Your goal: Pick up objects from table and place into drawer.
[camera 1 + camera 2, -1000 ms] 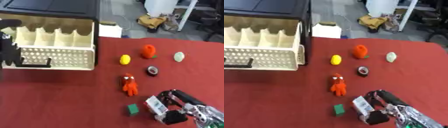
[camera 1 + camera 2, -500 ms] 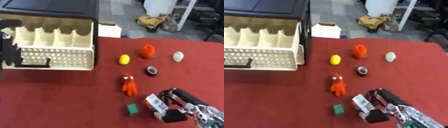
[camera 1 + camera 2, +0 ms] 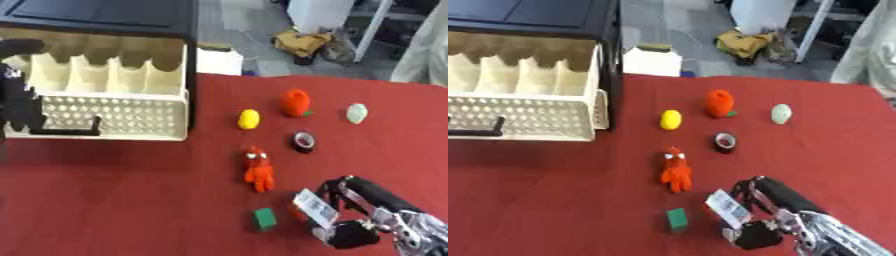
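Note:
My right hand (image 3: 360, 216) is low at the right, its fingers curled round a small white labelled box (image 3: 314, 213); a bit of red shows under the box. On the red table (image 3: 131, 190) lie a green cube (image 3: 264, 218), an orange-red toy figure (image 3: 258, 168), a black tape roll (image 3: 304, 141), a yellow piece (image 3: 248, 119), an orange-red fruit shape (image 3: 296, 102) and a pale green egg shape (image 3: 356, 113). The cream drawer (image 3: 101, 97) stands pulled out at the left. My left hand (image 3: 17, 102) shows as a dark shape at the drawer's left end, beside its black handle (image 3: 66, 131).
The drawer sits under a black cabinet top (image 3: 105, 17) and is split into several compartments. A white box (image 3: 219, 61) lies on the floor beyond the table's far edge, with chair legs and clutter further back.
My right hand has edged slightly to the right with the white box. The objects on the table and the drawer have not moved.

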{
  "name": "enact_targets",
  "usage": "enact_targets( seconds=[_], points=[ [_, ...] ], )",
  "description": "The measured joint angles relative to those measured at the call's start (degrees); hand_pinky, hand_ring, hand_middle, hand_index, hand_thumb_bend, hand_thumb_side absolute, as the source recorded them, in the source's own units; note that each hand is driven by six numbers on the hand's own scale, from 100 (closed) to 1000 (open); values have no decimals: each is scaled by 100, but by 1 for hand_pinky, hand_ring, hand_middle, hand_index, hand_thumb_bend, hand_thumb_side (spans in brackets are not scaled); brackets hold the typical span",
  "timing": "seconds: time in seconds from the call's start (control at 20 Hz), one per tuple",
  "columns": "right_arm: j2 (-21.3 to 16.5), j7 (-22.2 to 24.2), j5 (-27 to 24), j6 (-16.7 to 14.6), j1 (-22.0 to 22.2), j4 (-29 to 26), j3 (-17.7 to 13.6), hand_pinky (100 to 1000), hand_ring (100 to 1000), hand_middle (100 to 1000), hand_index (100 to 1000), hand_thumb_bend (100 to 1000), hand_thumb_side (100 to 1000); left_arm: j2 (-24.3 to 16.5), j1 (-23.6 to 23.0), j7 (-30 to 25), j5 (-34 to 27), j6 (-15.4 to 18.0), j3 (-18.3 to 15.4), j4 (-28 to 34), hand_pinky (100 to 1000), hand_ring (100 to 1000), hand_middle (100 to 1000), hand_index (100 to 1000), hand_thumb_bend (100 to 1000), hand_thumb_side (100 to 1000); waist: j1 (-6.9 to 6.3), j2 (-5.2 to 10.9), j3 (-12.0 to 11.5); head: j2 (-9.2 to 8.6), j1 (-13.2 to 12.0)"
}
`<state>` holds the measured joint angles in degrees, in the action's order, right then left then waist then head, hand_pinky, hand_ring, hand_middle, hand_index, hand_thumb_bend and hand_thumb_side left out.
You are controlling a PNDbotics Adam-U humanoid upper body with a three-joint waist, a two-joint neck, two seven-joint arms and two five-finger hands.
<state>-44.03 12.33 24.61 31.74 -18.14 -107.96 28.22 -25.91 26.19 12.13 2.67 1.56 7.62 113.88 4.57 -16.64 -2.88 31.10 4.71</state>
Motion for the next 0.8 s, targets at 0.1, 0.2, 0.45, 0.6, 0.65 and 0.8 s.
enact_targets(
  seconds=[0.1,0.2,0.45,0.6,0.65,0.8],
  points=[
    [-3,-40,0,-38,2,-2,-4,608,695,337,622,100,304,21,0,0,-3,0,0,0,132,100,100,745,120,1000,0,0,-2,-1,0],
    [-18,-99,0,-76,6,-19,-26,603,689,328,613,100,314,31,0,-1,-5,1,0,0,132,100,100,745,120,1000,0,0,-9,-1,0],
    [-137,-253,2,-175,55,-186,-87,594,680,316,601,100,332,31,0,-5,-10,7,0,0,132,100,100,745,120,1000,0,0,-27,-5,-2],
    [-213,-295,2,-212,70,-334,-121,592,677,312,598,100,343,31,1,-6,-12,8,0,0,132,100,100,745,120,1000,0,2,-37,-28,-2],
    [-235,-306,3,-223,88,-382,-140,591,676,311,597,100,344,31,1,-7,-13,9,0,0,132,100,100,745,120,1000,0,3,-41,-43,-2],
    [-292,-342,4,-259,104,-495,-172,589,674,306,594,100,351,31,3,-7,-16,9,0,0,131,100,100,745,120,1000,0,11,-65,-47,-2]
  ],
)
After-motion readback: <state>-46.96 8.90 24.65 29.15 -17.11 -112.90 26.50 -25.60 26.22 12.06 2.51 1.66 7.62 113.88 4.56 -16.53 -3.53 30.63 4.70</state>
